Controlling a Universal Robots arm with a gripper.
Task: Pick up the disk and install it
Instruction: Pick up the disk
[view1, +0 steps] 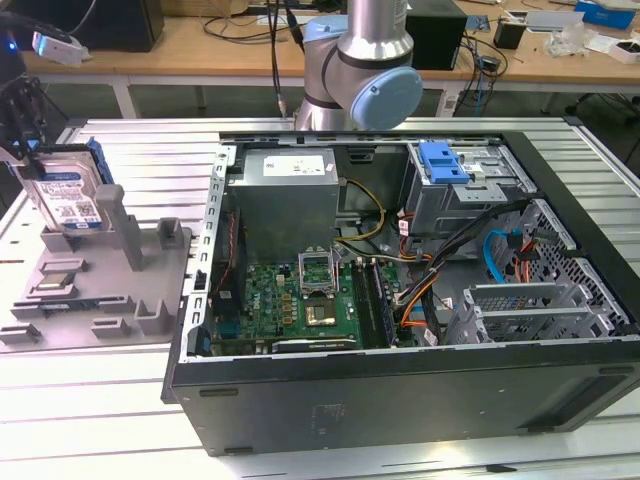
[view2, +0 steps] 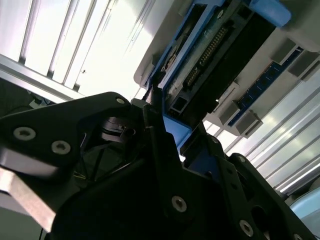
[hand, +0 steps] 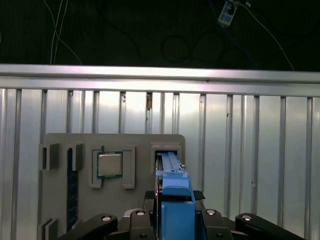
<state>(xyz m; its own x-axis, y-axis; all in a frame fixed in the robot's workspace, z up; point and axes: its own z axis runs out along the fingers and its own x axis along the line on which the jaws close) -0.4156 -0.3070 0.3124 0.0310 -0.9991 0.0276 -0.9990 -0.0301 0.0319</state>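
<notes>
The disk (view1: 66, 196), silver-grey with a white-and-blue label and a blue carrier frame, stands upright on edge in the grey fixture tray (view1: 150, 290) at the exterior view's left. My gripper (hand: 176, 222) reaches down over it, and the disk's blue frame (hand: 175, 190) sits between my two black fingers, which press against its sides. The second wrist view shows the disk's connector edge (view2: 210, 60) with one fingertip (view2: 155, 112) against the blue frame. The disk's lower end still sits in the tray's slot (hand: 167, 155).
An open computer case (view1: 400, 390) lies to the exterior view's right of the tray, with motherboard (view1: 300, 300), cables and a drive cage (view1: 470, 195) topped by a blue latch (view1: 443, 160). A processor chip (hand: 109, 164) rests in the tray. The arm's elbow (view1: 370, 70) is behind the case.
</notes>
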